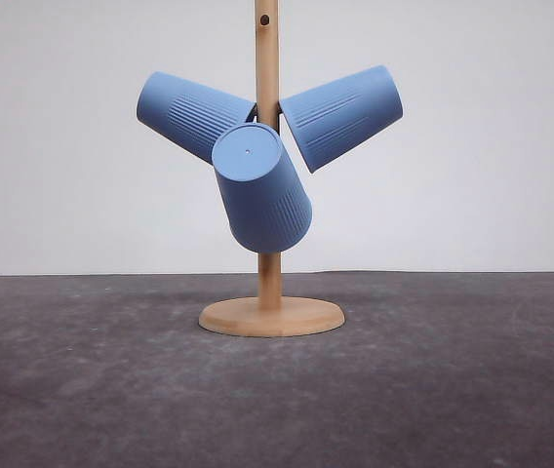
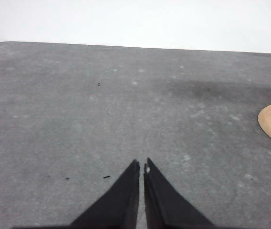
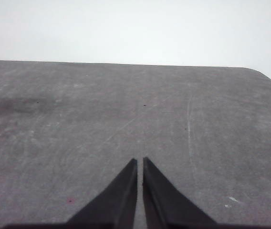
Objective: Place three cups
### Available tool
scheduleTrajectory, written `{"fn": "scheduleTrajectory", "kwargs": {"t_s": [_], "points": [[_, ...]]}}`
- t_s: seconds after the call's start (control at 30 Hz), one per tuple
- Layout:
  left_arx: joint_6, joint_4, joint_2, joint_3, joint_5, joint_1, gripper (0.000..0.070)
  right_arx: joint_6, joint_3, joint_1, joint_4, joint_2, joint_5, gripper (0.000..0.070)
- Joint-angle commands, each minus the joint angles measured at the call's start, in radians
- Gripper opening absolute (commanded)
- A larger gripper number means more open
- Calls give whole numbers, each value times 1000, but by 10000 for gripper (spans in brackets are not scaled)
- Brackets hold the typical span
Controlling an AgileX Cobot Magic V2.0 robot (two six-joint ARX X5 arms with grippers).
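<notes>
While 3 cups (image 1: 262, 190) hang on the stand (image 1: 271, 316), both grippers — left (image 2: 141, 164), right (image 3: 140, 162) — sit pressed together.

Bench (image 1: 82, 390) lay open left, right and in front of the wooden stand (image 1: 271, 316); three cups (image 1: 262, 190) splayed off its post blocked mid-height centre.

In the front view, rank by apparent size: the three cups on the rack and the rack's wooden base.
1. Wooden base, widest.
2. Front cup, but it is probably nearest the camera.
3. Left cup and right cup look alike; I can't rank them.
</notes>
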Motion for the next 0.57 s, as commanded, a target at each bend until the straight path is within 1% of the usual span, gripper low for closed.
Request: {"fn": "scheduleTrajectory", "kwargs": {"t_s": [0.0, 0.53], "points": [[3, -5, -1, -13, 1, 1, 0, 11, -3, -1, 8, 0, 2, 15], [3, -4, -1, -13, 1, 1, 0, 11, -3, -1, 8, 0, 2, 15]]}}
